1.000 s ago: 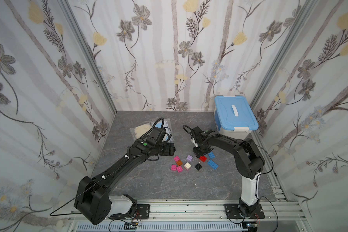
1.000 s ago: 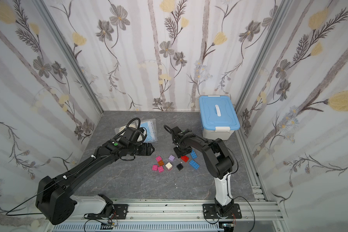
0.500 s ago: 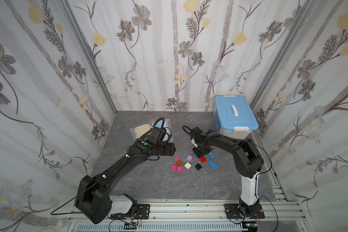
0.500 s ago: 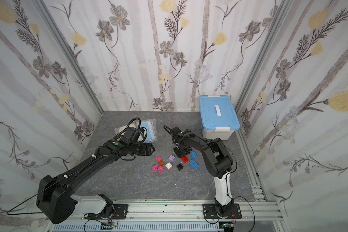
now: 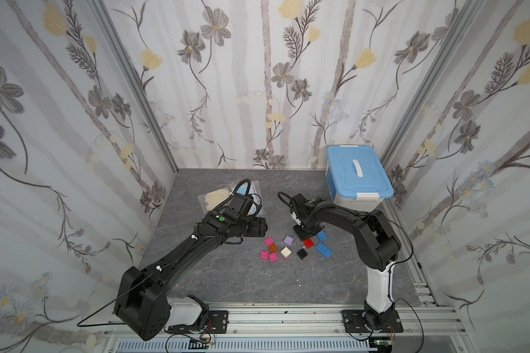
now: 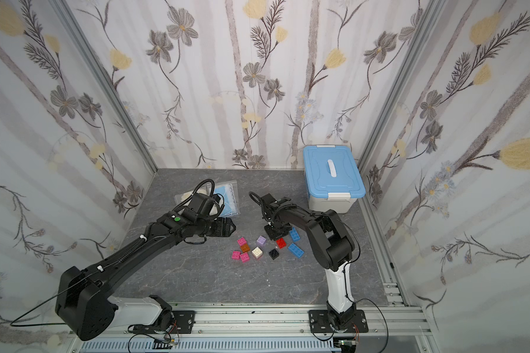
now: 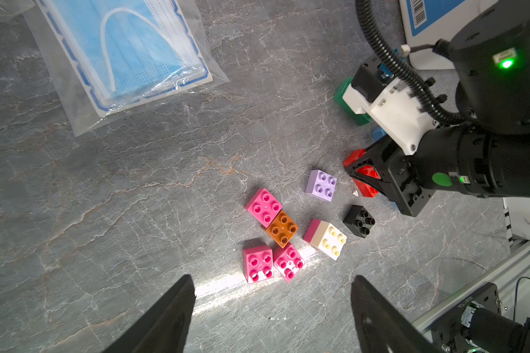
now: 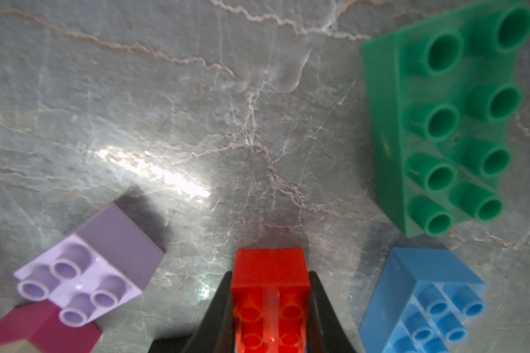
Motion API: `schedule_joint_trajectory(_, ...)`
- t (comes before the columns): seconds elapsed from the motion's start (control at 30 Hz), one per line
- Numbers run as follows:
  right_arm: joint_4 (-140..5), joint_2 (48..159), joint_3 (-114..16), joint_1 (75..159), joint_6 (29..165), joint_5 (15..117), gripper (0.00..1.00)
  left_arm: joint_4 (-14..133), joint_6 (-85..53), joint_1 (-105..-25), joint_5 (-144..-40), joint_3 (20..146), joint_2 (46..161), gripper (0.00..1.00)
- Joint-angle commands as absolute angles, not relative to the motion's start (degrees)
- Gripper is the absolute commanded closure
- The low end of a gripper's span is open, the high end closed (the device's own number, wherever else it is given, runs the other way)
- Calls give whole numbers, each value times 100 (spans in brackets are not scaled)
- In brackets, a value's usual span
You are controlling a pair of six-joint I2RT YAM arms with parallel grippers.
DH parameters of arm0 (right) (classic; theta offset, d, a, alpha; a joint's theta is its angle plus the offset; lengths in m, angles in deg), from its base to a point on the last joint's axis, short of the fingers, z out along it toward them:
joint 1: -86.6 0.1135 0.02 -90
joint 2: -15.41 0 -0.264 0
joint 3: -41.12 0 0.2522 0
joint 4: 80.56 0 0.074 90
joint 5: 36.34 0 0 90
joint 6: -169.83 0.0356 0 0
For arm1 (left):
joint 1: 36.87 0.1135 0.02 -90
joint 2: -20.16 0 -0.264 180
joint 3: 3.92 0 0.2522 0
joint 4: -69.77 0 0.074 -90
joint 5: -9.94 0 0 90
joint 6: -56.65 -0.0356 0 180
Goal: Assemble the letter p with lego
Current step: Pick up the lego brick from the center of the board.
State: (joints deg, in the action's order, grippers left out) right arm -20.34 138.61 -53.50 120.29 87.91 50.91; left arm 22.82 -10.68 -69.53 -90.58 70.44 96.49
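1. The grey marble-patterned tabletop (image 5: 227, 281) carries all the lego, loose in one cluster near its middle. Nothing like a P is built yet, so I judge the task to be at its start.
2. The white plastic box with a blue lid (image 5: 357, 177) stands closed in the back corner on the right arm's side, apart from the bricks.
3. The clear bag holding a blue face mask (image 7: 129, 52) lies flat, well apart from the cluster and out of play.
4. The left gripper (image 7: 272, 279) hovers over the near edge of the cluster with its jaws spread wide and nothing between them.
5. The right gripper (image 8: 271, 275) is clamped on the red studded plastic brick (image 8: 270, 266), one finger against each side wall. The step in hand is picking a first piece. The wrist view is too close and blurred to tell whether the brick has left the table.
6. The long green studded brick (image 8: 447, 122) and a blue studded brick (image 8: 423, 299) lie near the held piece, studs up.
7. The small squares lie close by:
   - the lavender square brick (image 7: 321, 185)
   - the pink square bricks (image 7: 263, 207)
   - the orange square brick (image 7: 282, 228)
   - the cream square brick (image 7: 328, 240), stacked on a dark pink one
   - the black square brick (image 7: 359, 220)
8. The next move calls for a straight lift clear of the lavender and blue neighbours. The red piece should then be set down on open table to begin the letter's stem.
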Motion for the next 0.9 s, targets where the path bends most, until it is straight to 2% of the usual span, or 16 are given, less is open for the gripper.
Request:
schedule_joint_trajectory(0.0,-2054,13573,-5320,12051,8756,5117,78,2422,-1072,-6945,-8966,6982,9597,18)
schedule_joint_trajectory(0.37,-1295,12577,-5481,12742,8719,4917,79,3420,-1034,-6851,-8796,6179,9249,18)
schedule_joint_trajectory(0.6,-1348,12737,-5508,13376,8920,5249,79,3704,-1011,-6757,-8841,5821,8816,17)
schedule_joint_trajectory(0.87,-1451,13094,-5668,13694,9046,5253,79,3701,-1022,-6693,-8869,5678,8564,16)
